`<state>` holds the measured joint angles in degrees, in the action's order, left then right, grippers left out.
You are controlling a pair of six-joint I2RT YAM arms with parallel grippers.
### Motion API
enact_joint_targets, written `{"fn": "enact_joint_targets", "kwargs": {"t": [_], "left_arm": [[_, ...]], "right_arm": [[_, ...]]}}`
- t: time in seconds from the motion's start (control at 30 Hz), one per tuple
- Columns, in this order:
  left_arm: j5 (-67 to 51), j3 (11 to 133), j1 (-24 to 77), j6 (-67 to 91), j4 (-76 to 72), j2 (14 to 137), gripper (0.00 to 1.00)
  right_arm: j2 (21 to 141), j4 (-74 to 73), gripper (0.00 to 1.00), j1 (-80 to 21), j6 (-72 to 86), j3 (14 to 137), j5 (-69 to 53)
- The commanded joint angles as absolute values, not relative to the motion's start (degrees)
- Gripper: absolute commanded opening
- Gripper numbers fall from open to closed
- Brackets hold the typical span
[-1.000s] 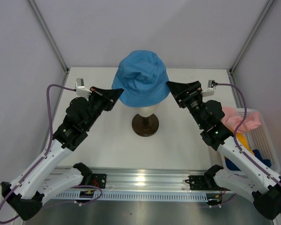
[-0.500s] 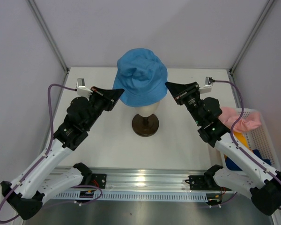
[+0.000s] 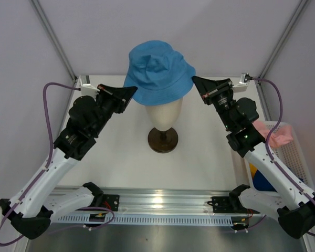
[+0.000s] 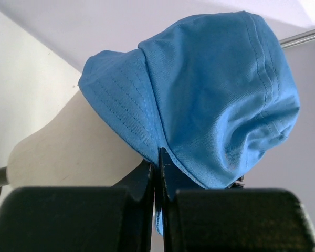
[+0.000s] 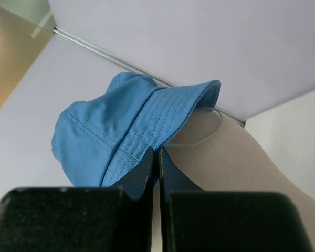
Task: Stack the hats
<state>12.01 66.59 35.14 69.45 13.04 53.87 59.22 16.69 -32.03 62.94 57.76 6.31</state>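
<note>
The light blue hat (image 3: 158, 71) hangs over the top of the cream head form (image 3: 165, 113), raised so that much of the form shows below its brim. My left gripper (image 3: 133, 91) is shut on the brim's left side; in the left wrist view the fabric (image 4: 215, 100) is pinched at my gripper (image 4: 159, 153), with a bit hanging below between the jaws. On the opposite side my right gripper (image 3: 195, 80) is shut on the brim; in the right wrist view my gripper (image 5: 157, 152) clamps the stitched brim of the hat (image 5: 126, 131). A pink hat (image 3: 275, 135) lies in the basket.
The head form stands on a dark brown round base (image 3: 163, 140) at mid table. A white basket (image 3: 298, 157) at the right edge holds the pink hat, a yellow bit (image 3: 253, 170) and a navy one (image 3: 262, 181), partly hidden by my right arm.
My right gripper has shut on the brim. Both arms have risen and lifted the blue hat, so more of the cream form shows beneath it.
</note>
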Motion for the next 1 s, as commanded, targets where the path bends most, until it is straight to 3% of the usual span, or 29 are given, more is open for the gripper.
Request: {"fn": "enact_joint_targets", "kwargs": {"t": [0.0,0.23,0.77,0.97], "left_arm": [[12.84,71.19,35.33,68.29,15.47,55.46,0.07],[12.31,64.35,35.07,74.53,16.35,53.97,0.07],[13.09,59.06,34.10,71.37,18.28,48.69,0.10],[13.62,58.28,34.10,70.66,18.99,49.48,0.10]], "right_arm": [[60.64,13.89,0.00,-31.46,61.78,62.76,5.27],[57.93,12.49,0.00,-31.11,66.71,56.52,7.38],[43.87,3.95,0.00,-30.94,64.69,45.36,12.04],[45.26,2.28,0.00,-30.85,64.07,43.69,10.47]]}}
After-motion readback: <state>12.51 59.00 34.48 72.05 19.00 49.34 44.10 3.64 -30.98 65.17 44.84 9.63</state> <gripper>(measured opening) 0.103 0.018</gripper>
